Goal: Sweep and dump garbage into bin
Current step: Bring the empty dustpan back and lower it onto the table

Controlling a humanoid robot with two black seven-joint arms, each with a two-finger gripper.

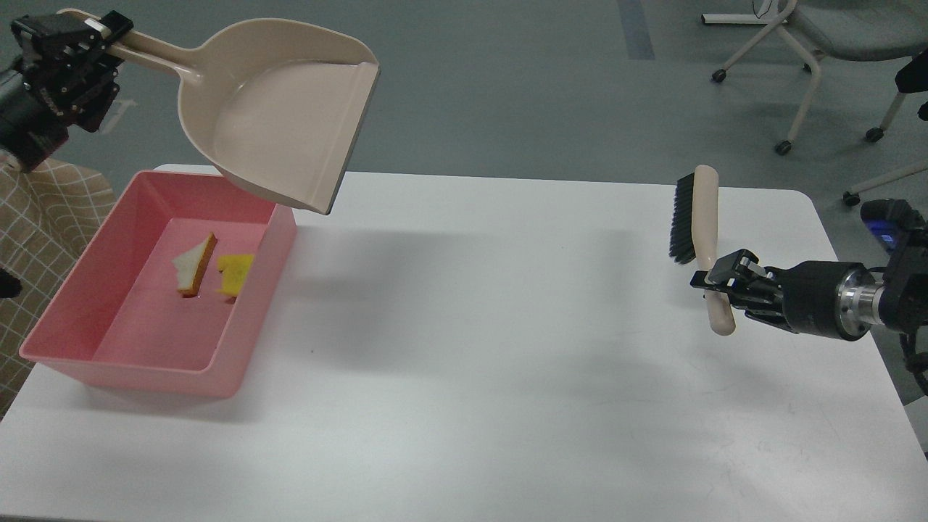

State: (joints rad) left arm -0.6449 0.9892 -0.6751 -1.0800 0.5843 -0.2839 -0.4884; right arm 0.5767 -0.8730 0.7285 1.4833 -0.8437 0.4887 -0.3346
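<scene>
White table (pixel 507 348): our left gripper (pixel 98 32) clamps the beige dustpan (pixel 286 130) above the pink bin (pixel 261 290) holding bread slice (pixel 194 264) and sponge chunk (pixel 235 274); our right gripper (pixel 714 283) grips the brush (pixel 699 232).

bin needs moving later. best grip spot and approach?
Probably the bin's right long rim, near its middle, coming from above. The rim is a thin raised lip that two fingers can pinch, one inside and one outside the wall, and that side faces open table. The bread and sponge lie toward the far end, so stay nearer.
</scene>
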